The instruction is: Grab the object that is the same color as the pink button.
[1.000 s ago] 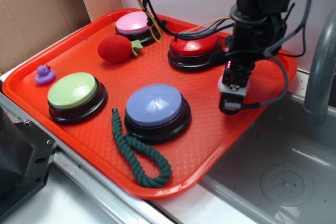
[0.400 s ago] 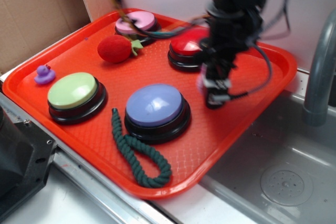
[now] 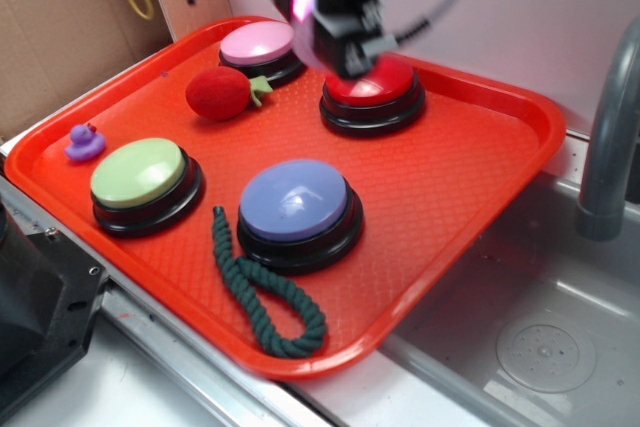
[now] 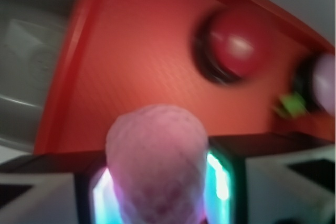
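Holding the pink ball [image 4: 156, 163] between its fingers, your gripper [image 3: 338, 35] hangs raised above the back of the orange tray [image 3: 480, 167], between the pink button [image 3: 258, 44] and the red button [image 3: 372, 87]; the wrist view shows the ball clamped close to the lens, knitted surface visible, with the tray well below it (the exterior view is blurred at the gripper, so the ball itself cannot be picked out there). Item: pink button, pale pink dome on black base, back left of the tray. Item: red button, back centre, just beside the gripper in the exterior view. Item: lavender-blue button [image 3: 296, 202], front centre. Item: green button [image 3: 140, 174], front left. Item: red strawberry [image 3: 220, 93] with green leaf, resting just in front of the pink button. Item: purple duck [image 3: 85, 142], small, at the tray's left edge. Item: dark green rope [image 3: 262, 292], looped, lying on the tray's front part, touching the base of the lavender-blue button. You also have a metal sink [image 3: 540, 337] to the right of the tray, a grey faucet [image 3: 606, 127] at its far side, and cardboard [image 3: 70, 17] behind the tray at left.
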`<act>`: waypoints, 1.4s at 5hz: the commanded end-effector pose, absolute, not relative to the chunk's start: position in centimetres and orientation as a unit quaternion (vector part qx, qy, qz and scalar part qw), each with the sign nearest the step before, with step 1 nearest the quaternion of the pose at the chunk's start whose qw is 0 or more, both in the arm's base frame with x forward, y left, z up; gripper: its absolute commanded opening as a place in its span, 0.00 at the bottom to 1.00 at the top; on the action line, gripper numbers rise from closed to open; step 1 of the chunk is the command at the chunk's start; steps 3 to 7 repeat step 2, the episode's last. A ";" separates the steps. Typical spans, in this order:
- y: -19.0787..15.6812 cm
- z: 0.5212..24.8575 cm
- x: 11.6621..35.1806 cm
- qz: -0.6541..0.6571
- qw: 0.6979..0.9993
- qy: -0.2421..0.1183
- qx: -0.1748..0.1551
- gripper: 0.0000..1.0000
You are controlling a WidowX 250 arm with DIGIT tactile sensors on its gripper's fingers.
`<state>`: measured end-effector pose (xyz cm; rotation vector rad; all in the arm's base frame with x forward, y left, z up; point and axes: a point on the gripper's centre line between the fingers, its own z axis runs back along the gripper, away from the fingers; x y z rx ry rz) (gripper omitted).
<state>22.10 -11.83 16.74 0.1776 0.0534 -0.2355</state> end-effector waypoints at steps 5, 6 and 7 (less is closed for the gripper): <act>-8.7 23.4 16.9 0.124 0.985 -0.042 0.116 0.00; -8.7 23.4 16.9 0.124 0.985 -0.042 0.116 0.00; -8.7 23.4 16.9 0.124 0.985 -0.042 0.116 0.00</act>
